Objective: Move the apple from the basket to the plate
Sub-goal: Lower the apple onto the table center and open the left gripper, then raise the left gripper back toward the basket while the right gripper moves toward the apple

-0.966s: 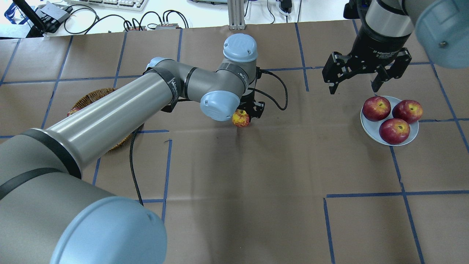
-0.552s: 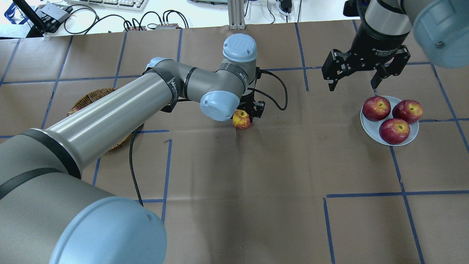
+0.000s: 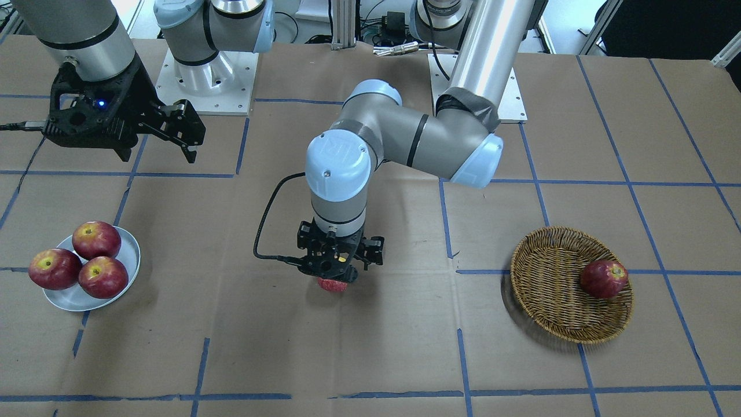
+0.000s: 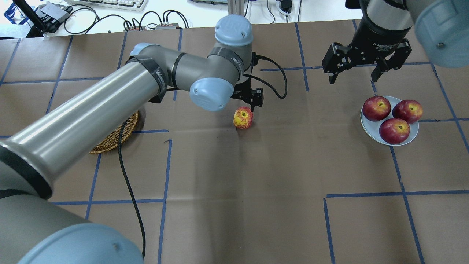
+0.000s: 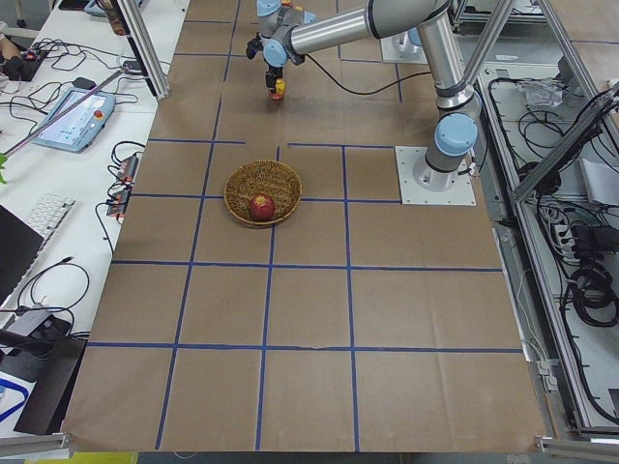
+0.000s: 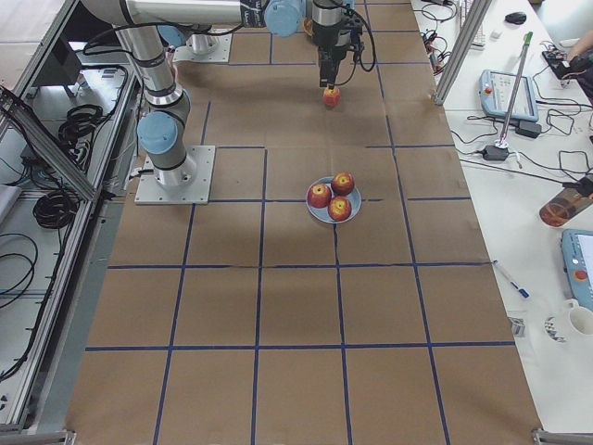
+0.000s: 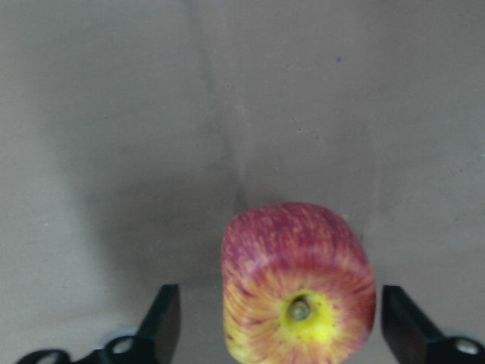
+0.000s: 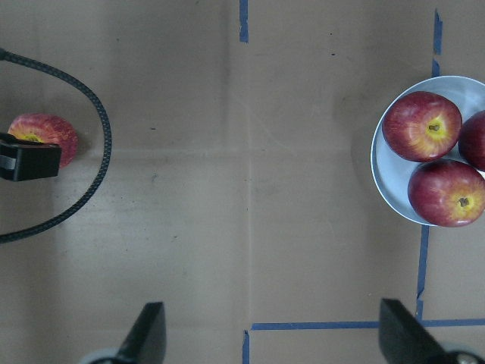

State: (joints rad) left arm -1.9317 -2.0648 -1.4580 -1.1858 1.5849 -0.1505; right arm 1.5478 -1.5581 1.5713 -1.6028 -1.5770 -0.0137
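Observation:
The pale streaked apple (image 4: 243,117) with a yellow stem patch rests on the brown paper at mid-table, outside the basket. My left gripper (image 4: 250,98) hangs just above it, open; in the left wrist view the apple (image 7: 299,284) sits between the spread fingers (image 7: 168,315) with a gap on each side. The wicker basket (image 3: 550,289) holds one dark red apple (image 3: 604,278). The pale plate (image 4: 370,128) carries three dark red apples. My right gripper (image 4: 354,75) is open and empty, in the air behind the plate.
The left arm's long grey link covers most of the basket (image 4: 117,135) in the overhead view. A black cable (image 4: 273,79) loops beside the left wrist. Blue tape lines cross the paper. Cables and keyboards lie beyond the far edge.
The left arm has opened its gripper and risen off the streaked apple, which stays on the paper. The right gripper has drifted slightly farther from the plate.

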